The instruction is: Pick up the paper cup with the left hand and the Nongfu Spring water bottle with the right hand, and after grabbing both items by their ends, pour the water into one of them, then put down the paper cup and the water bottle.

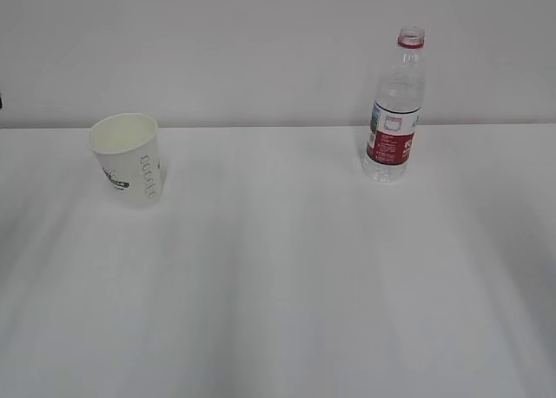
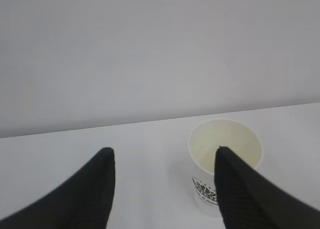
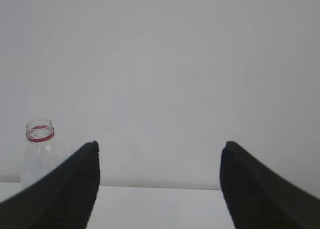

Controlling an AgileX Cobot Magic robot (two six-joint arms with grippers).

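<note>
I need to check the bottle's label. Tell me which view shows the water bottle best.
The exterior view: the water bottle stands whole and upright on the table, label and open neck visible. The right wrist view shows only its neck and shoulder at the left edge, behind a gripper finger. The left wrist view does not show it.

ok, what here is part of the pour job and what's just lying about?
For the job:
- paper cup, upright, empty
- Nongfu Spring water bottle, upright, uncapped
- left gripper, jaws open
- right gripper, jaws open

Lying about:
- nothing but the white table
</note>
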